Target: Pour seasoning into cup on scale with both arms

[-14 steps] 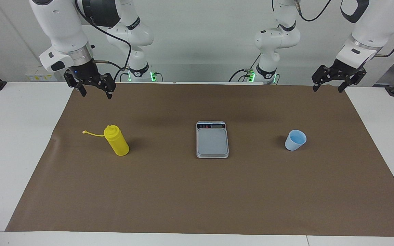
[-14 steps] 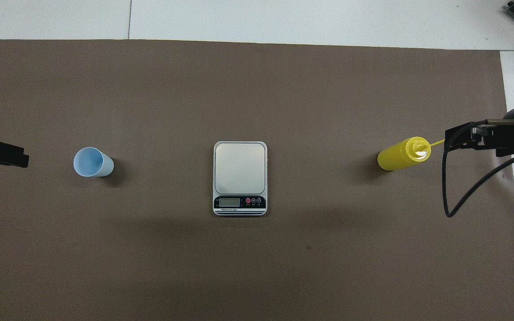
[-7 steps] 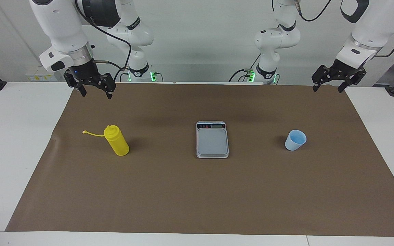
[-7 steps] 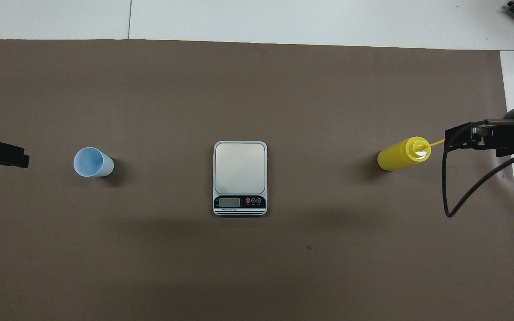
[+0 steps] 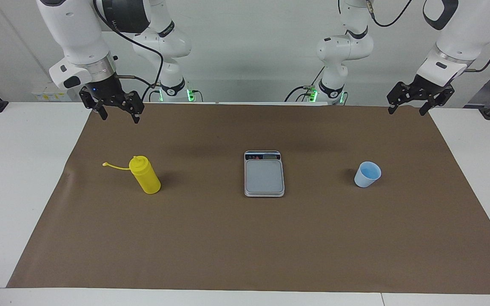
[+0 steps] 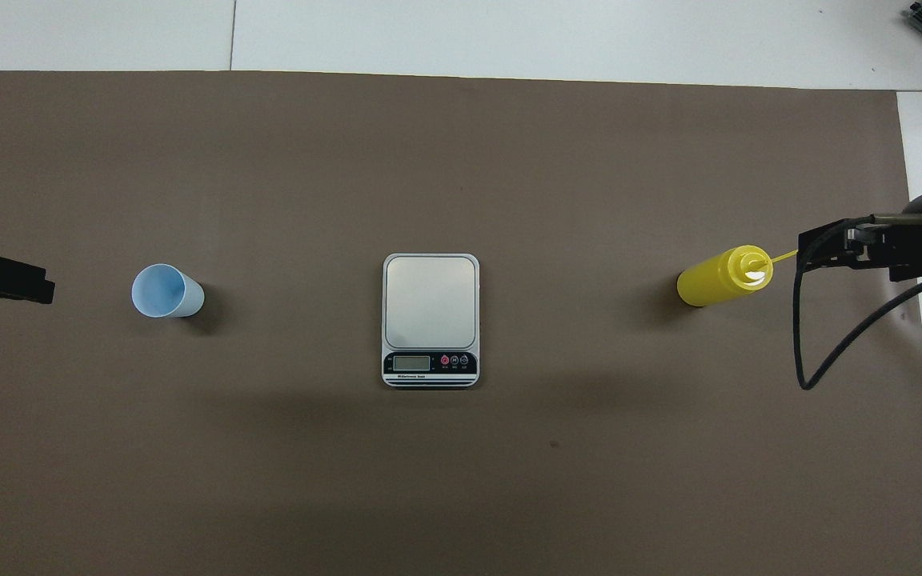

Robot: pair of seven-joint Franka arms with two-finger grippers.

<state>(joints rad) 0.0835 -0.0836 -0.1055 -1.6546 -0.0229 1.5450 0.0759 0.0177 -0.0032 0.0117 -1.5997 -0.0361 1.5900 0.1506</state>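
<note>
We see a matte brown paper sheet [image 5: 245, 238] covering the table. Mid-sheet lies the flat silver-grey scale [image 5: 264, 175]; the smooth yellow seasoning [image 5: 144, 174] stands toward the right arm's end, the translucent tapered cup [image 5: 367, 174] toward the left's. Right gripper [image 5: 118, 116] and left gripper [image 5: 407, 109] hang empty, fingers spread.

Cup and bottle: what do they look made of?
The cup looks like thin translucent light-blue plastic: light passes through its wall. The bottle looks like soft opaque yellow plastic, matte, with a moulded nozzle and thin cap strap. Neither is certain from looks alone.
</note>
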